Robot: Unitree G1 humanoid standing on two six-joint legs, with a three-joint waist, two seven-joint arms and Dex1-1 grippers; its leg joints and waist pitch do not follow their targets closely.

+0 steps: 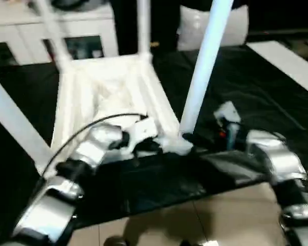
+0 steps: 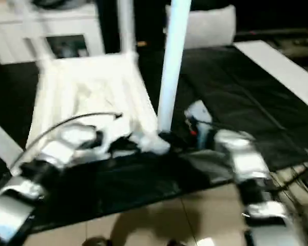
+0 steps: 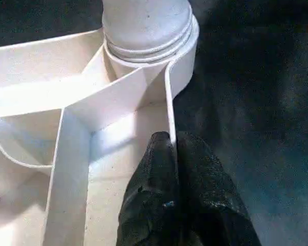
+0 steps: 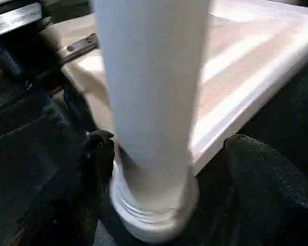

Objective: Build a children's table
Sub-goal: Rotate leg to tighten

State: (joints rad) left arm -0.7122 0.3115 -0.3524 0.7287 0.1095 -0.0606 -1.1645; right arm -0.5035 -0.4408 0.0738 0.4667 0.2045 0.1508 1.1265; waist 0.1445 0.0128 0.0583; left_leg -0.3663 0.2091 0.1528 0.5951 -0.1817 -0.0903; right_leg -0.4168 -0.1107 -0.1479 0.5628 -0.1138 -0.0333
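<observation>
Left gripper [image 3: 173, 154] pinches table rim [image 3: 170, 102] — right gripper [image 4: 169, 154] straddles leg [image 4: 149, 102]

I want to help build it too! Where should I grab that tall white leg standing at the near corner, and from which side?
Grab the leg low on its round shaft, just above the ringed foot sitting in the corner socket. Come from the open black mat side, away from the tabletop's ribs. The shaft is round and smooth, so fingers wrap around it easily, and the right pincer straddles it there already.
</observation>
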